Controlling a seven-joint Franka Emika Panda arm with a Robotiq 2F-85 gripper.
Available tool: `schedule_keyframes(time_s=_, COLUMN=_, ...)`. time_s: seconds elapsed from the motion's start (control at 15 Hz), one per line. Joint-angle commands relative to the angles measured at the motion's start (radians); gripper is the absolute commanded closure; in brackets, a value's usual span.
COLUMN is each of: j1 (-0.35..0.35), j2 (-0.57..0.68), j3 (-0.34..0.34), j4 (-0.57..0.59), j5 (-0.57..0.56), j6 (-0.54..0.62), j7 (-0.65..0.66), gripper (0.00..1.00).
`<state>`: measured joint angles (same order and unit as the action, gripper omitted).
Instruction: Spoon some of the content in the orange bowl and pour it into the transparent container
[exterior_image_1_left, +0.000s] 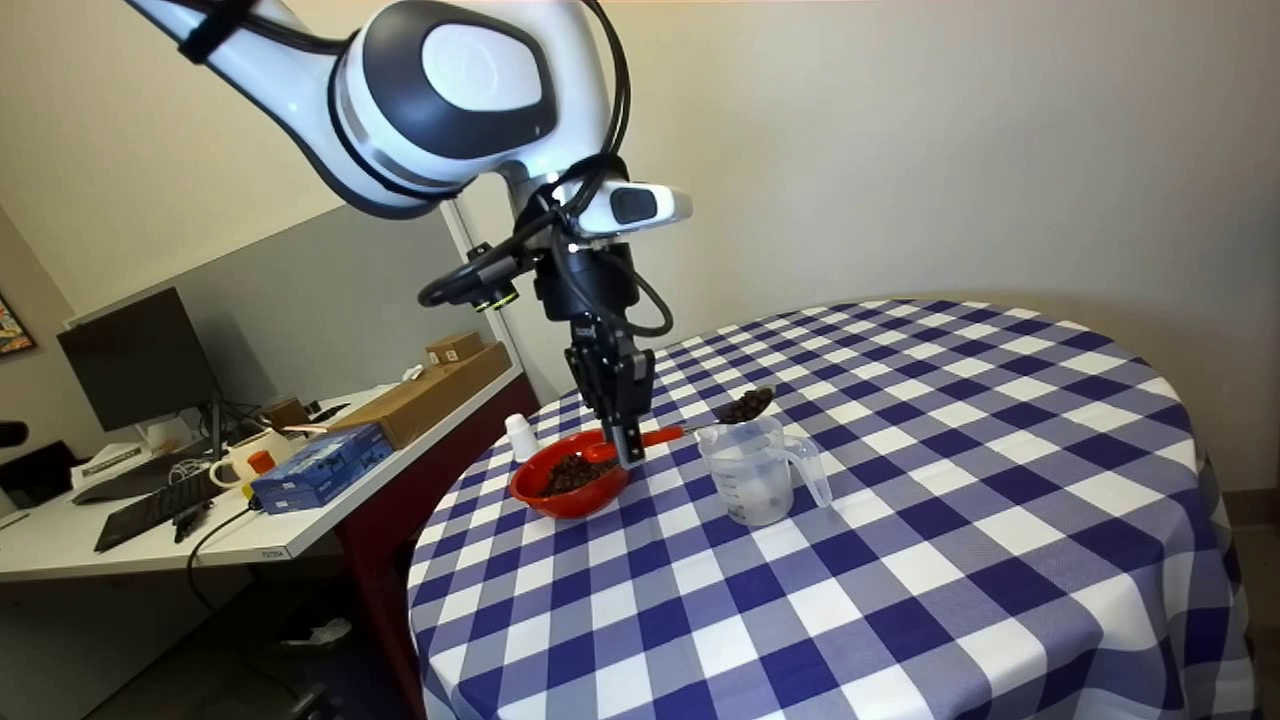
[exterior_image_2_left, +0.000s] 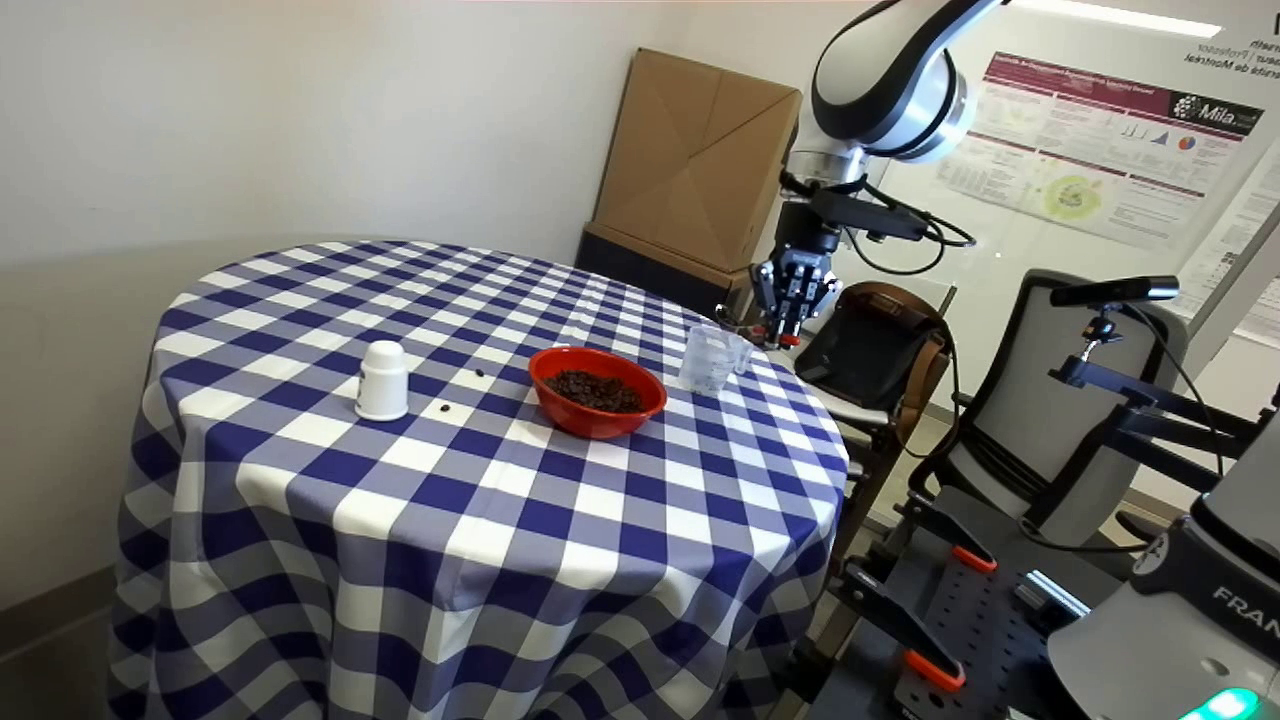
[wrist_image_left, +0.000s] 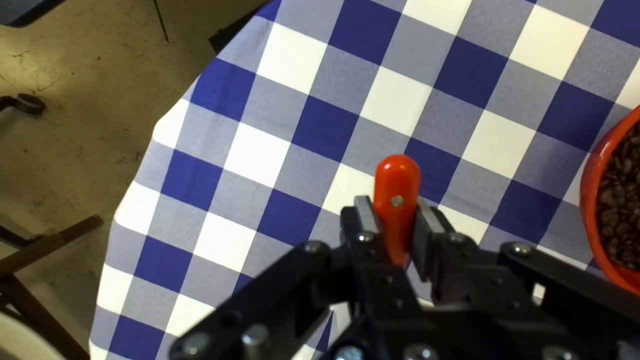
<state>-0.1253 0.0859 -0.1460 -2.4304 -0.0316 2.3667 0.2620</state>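
The orange bowl (exterior_image_1_left: 592, 502) holds dark beans and stands on the checked cloth; it also shows in an exterior view (exterior_image_2_left: 600, 424) and at the right edge of the wrist view (wrist_image_left: 591, 200). My gripper (exterior_image_1_left: 630, 448) is shut on the red-orange handle of a spoon (wrist_image_left: 397, 175), and it also shows in an exterior view (exterior_image_2_left: 790, 338). The spoon's metal head is heaped with dark beans (exterior_image_1_left: 748, 405) and appears near the rim of the transparent container (exterior_image_1_left: 745, 485); whether it is right over the opening, I cannot tell. The container, a clear handled jug (exterior_image_2_left: 706, 362), is out of the wrist view.
A white shaker-like bottle (exterior_image_2_left: 383, 382) stands near the bowl. Loose beans (exterior_image_2_left: 445, 408) lie on the cloth. The round table's edge (wrist_image_left: 150, 145) runs close to my gripper. A chair with a bag (exterior_image_2_left: 850, 345) stands beyond it. A desk with boxes (exterior_image_1_left: 320, 470) stands beside the table.
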Motion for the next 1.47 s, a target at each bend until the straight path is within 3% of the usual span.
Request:
schedule_keyframes(time_s=0.0, j1=0.007, j2=0.003, j3=-0.004, j4=0.010, j5=-0.052, j6=-0.007, j7=0.039, gripper=0.90)
schedule_keyframes(time_s=1.4, j1=0.045, j2=0.003, j3=0.005, j4=0.007, j5=-0.305, j6=-0.018, j7=0.190, gripper=0.90)
